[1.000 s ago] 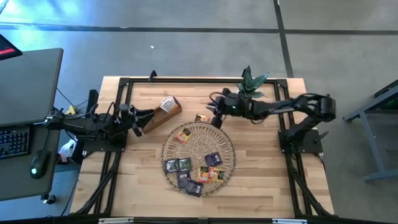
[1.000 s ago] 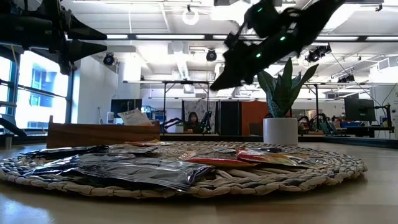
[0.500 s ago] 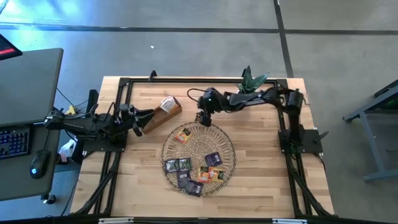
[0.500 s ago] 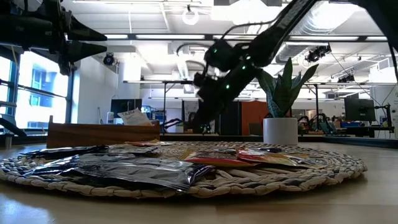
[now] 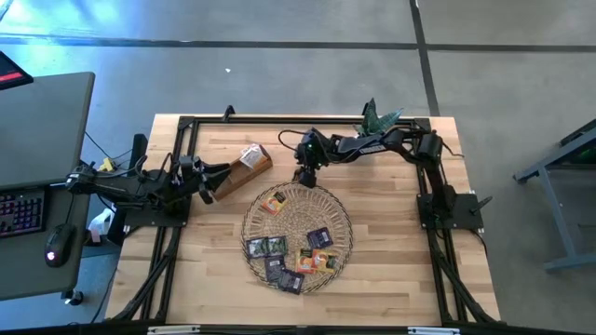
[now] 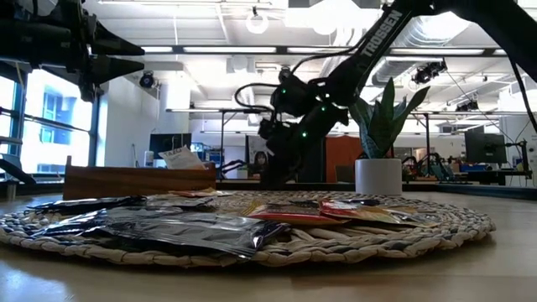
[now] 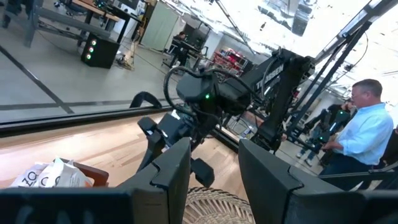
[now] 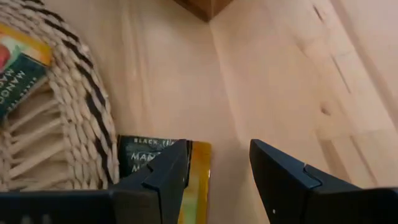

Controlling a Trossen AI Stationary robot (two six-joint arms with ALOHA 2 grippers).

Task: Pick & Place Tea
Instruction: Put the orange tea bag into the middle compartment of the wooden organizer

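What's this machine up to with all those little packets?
It is sorting tea sachets. The right gripper, fingers open, is down at the far edge of the woven tray, over a sachet lying on the table beside the rim. Other sachets lie on the tray. The left gripper waits open near the wooden box.

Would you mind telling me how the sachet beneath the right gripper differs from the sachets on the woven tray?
The sachet beneath the right gripper lies alone on the bare wood, just off the woven tray, while the other sachets rest on the weave. It is single; they mostly cluster, some overlapping. All are small flat packets.
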